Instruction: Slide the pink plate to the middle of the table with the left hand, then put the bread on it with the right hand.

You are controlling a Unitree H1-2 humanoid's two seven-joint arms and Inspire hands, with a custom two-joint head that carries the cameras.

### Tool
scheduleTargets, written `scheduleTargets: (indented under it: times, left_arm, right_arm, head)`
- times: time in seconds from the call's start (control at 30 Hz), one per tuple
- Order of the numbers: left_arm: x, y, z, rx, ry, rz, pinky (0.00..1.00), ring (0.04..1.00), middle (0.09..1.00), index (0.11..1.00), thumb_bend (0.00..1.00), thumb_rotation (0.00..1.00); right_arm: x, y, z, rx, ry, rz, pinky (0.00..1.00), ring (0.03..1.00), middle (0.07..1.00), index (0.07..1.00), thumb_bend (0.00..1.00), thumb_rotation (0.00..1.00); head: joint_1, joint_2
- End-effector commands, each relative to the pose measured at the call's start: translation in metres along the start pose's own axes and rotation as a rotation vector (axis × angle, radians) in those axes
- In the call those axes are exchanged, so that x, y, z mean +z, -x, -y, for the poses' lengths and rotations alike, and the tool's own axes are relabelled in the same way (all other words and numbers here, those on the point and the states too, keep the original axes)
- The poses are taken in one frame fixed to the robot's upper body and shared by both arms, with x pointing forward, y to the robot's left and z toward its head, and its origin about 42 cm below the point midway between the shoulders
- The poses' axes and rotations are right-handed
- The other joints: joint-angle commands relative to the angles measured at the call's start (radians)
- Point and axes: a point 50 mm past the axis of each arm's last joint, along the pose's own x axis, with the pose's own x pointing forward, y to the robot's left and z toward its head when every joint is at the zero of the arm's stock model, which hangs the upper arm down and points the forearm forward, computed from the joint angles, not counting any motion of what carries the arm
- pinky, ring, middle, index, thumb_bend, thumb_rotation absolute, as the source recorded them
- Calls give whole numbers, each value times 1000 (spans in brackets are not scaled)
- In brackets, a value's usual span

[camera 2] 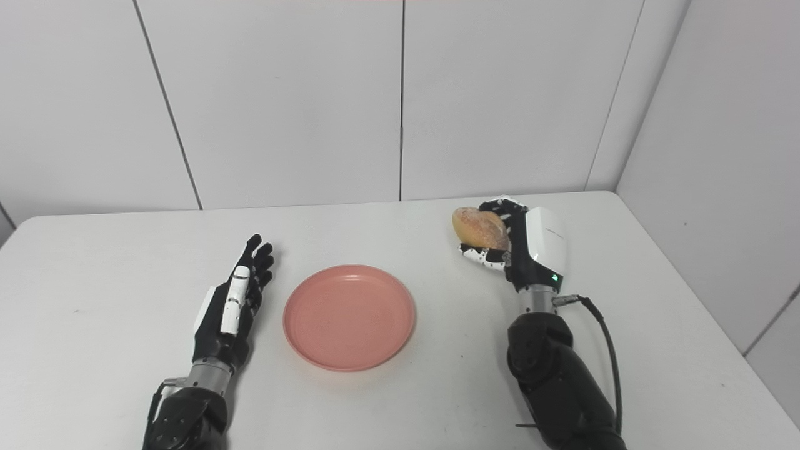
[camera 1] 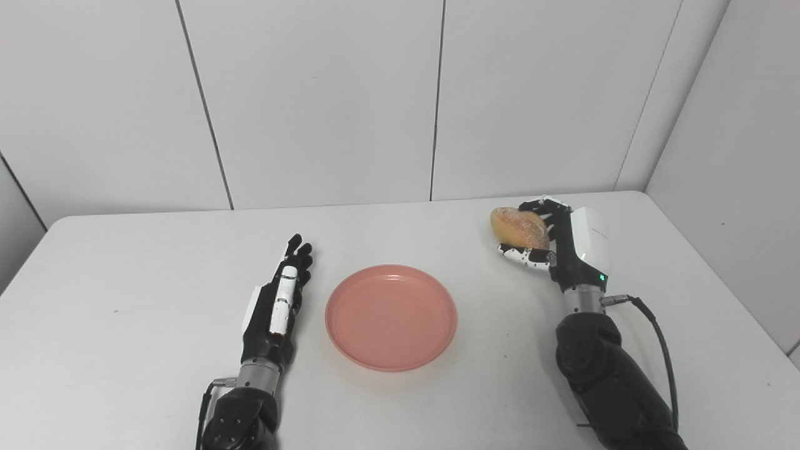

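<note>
Worktop (camera 1: pixel 125 350): a white surface was seen, closed in behind and on the right by pale wall panels (camera 1: pixel 312 100).

Left hand (camera 1: pixel 279 299): it was found on the left of the worktop, just beside the plate's left rim but apart from it. The fingers (camera 1: pixel 301 255) were stretched out straight and close together, pointed away from the robot, with the hand turned on edge. Nothing was held; whether its lower edge touched the worktop could not be told.

Pink plate (camera 1: pixel 391 316): a round, shallow plate was lain flat near the middle of the worktop, between the two arms. Being round, no long axis could be given. Its inside was bare. It was touched by neither hand.

Bread (camera 1: pixel 519 227): a golden-brown roll with a pale dusting on its crust was held up off the worktop, to the right of the plate and further back, well apart from its rim. Its long axis was laid roughly left to right, slightly tilted, with the rounded free end pointed left toward the middle of the worktop.

Right hand (camera 1: pixel 565 240): it was closed on the bread, with fingers curled over the top and far side and the thumb (camera 1: pixel 525 254) pressed against its near side. The palm was turned to the left and the white back cover to the right. A green light was shown at the wrist, and a black cable (camera 1: pixel 656 337) was looped beside the forearm.
</note>
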Motion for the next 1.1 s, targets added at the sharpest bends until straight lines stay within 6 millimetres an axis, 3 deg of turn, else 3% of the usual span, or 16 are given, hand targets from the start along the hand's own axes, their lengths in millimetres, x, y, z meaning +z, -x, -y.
scheduleTargets:
  times: [0.0,0.17,0.3,0.8,1.07]
  left_arm:
    - [-2,4,4,0,-3,7,1000,983,969,958,355,1000]
    - [-2,5,4,-2,-8,8,1000,980,968,957,352,1000]
    - [-2,7,5,-3,-12,3,1000,975,963,953,347,1000]
    - [-1,9,13,-13,-52,-6,985,962,945,927,366,1000]
    - [0,9,15,-22,-46,-9,1000,975,962,944,378,1000]
  right_arm:
    - [30,-9,5,-16,-72,95,432,500,555,495,495,130]
    - [63,9,-5,38,-131,150,399,476,553,495,495,128]
    - [80,23,-13,88,-176,172,434,493,560,495,496,124]
    - [107,46,-38,214,-248,224,434,501,562,494,495,124]
    - [106,55,-52,296,-215,237,424,507,573,495,494,124]
  head:
    - [7,-4]
    - [12,-14]
    - [16,-18]
    - [45,13]
    - [56,33]
